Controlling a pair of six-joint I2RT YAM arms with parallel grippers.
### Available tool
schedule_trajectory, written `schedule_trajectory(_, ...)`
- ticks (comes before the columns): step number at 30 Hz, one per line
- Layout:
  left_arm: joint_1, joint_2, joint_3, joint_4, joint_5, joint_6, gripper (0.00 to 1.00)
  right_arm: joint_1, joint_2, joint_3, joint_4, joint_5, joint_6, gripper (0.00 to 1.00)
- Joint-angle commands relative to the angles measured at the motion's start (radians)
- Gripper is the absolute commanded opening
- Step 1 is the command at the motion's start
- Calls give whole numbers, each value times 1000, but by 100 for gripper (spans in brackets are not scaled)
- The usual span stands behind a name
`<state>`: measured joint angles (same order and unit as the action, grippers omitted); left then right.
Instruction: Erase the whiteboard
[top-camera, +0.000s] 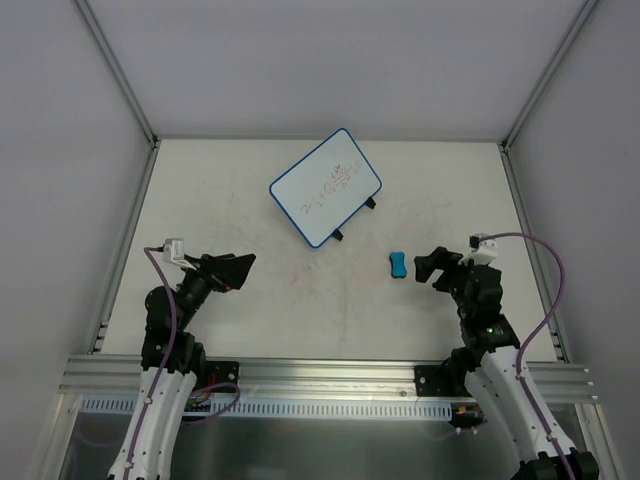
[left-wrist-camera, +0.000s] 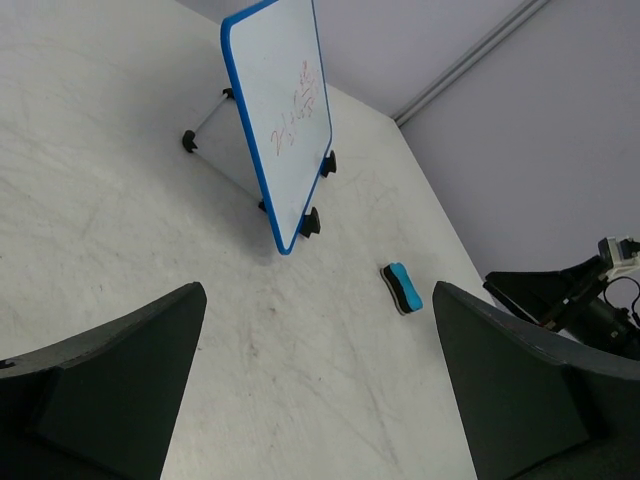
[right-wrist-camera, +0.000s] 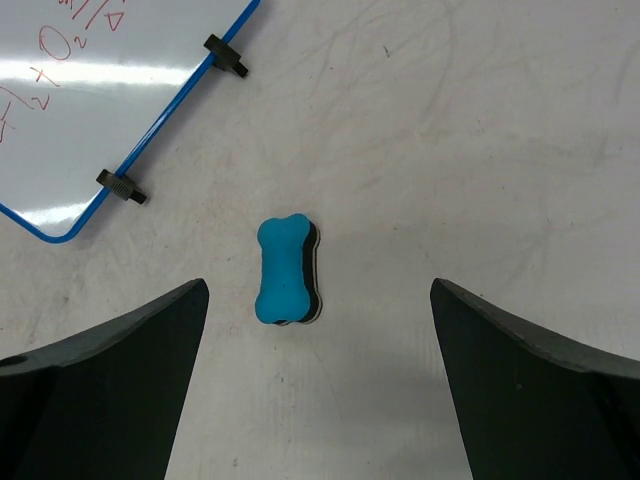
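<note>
While the whiteboard, propped on the bench, carries red writing, the eraser (lying near the board) awaits pickup: the right hand, released and empty, frames it and should next descend and clench; the left hand, also released, idles apart from the board.

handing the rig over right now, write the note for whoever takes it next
Left gripper: open, empty, at the near left of the table.
Right gripper: open, empty, pointed at the blue eraser, not touching it.
Whiteboard: propped on its stand mid-table, towards the far side, with red writing on its face.
The eraser lies flat on the table between the board's near right corner and the right gripper.
Done: nothing, no wiping yet.
Left: grab the eraser, probably with the right arm since it is closest, then wipe off all the red writing.
</note>
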<state>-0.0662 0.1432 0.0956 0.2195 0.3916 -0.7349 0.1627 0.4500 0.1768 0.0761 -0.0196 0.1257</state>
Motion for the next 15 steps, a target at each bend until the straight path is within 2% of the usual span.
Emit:
schedule_trajectory(1, -6, 21, 41, 14, -5, 38, 99, 46, 47, 154, -109, 44, 17, 99)
schedule_trajectory(4, -6, 33, 41, 14, -14, 39, 99, 73, 107, 242, -245, 87, -6, 99)
schedule_trajectory(9, -6, 45, 50, 11, -14, 55, 99, 81, 259, 416, -416, 40, -23, 98)
schedule_trajectory(15, -4, 48, 64, -3, -11, 63, 99, 127, 479, 536, -542, -40, -57, 86)
